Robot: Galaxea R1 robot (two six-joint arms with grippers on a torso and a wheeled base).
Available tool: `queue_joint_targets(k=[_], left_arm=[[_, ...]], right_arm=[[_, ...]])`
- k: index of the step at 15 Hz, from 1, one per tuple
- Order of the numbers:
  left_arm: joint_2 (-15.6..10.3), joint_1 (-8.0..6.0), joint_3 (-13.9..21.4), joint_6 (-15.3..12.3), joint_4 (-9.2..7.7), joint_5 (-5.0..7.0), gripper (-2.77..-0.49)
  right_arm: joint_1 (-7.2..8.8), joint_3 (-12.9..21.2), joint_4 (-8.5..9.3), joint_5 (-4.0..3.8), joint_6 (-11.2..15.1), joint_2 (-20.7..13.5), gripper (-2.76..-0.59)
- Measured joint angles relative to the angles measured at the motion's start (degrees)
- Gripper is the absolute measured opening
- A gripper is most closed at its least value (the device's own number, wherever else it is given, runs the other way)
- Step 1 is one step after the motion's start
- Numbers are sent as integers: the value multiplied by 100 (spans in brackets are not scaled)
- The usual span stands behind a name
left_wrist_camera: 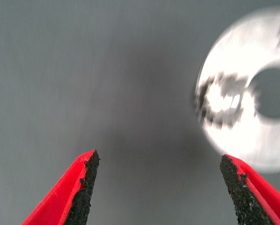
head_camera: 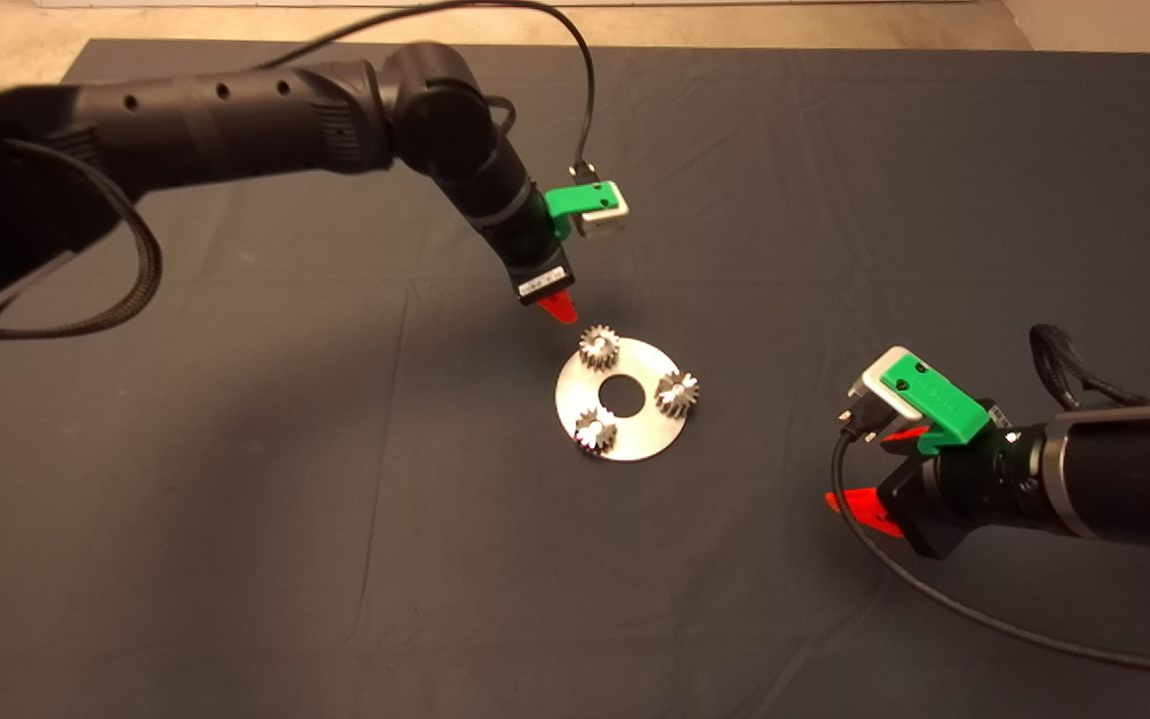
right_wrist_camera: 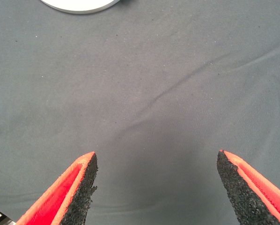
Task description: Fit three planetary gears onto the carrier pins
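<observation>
Planetary gears, three small shiny steel toothed ones, all sit on the flat round silver disc [head_camera: 625, 439] just right of centre in the head view. One gear [head_camera: 598, 348] is at the disc's upper left edge, one [head_camera: 678, 391] at its right edge, one [head_camera: 596, 430] at its lower left. So they ring the disc's centre hole in a triangle, each apart from the others. The carrier pins are pretty much hidden under the gears, so I can't make them out properly.

Left gripper [head_camera: 561, 308] comes in from the upper left on its black arm and hangs just above and left of the upper gear, not touching it. In the left wrist view its red fingers with black pads [left_wrist_camera: 86, 185] are spread wide with nothing between them, and the disc shows blurred off beside one finger.

Right gripper [head_camera: 869, 477] sits at the lower right of the head view, well apart from the disc. Its fingers [right_wrist_camera: 84, 187] are spread wide too, over bare dark mat [right_wrist_camera: 144, 93], nothing held.
</observation>
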Motion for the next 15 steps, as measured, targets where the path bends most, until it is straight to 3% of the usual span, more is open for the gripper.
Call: queue_joint_targets(k=[1,2,4,7,9,12,13,15], left_arm=[[-61,27,0,-2,-20,226,-147],[-128,27,12,0,-58,363,-147],[-329,-22,116,-2,-217,564,-147],[-733,-154,767,-222,-370,843,-147],[-1021,-399,1332,-645,-393,1032,-147],[-1351,-934,2290,-1505,-402,1472,-138],[-1392,-997,2662,-1867,-402,1582,-134],[-1376,-1006,3438,-2639,-413,1635,-134]], right_arm=[[0,0,0,0,0,0,-147],[2,0,0,0,0,0,-147],[0,0,0,-1,0,-2,-147],[0,0,-2,0,0,-37,-147],[0,0,-5,-2,-2,-49,-147],[5,0,-7,-22,-2,51,-147],[30,0,-6,-28,-2,213,-147],[179,0,-16,-7,2,637,-147]])
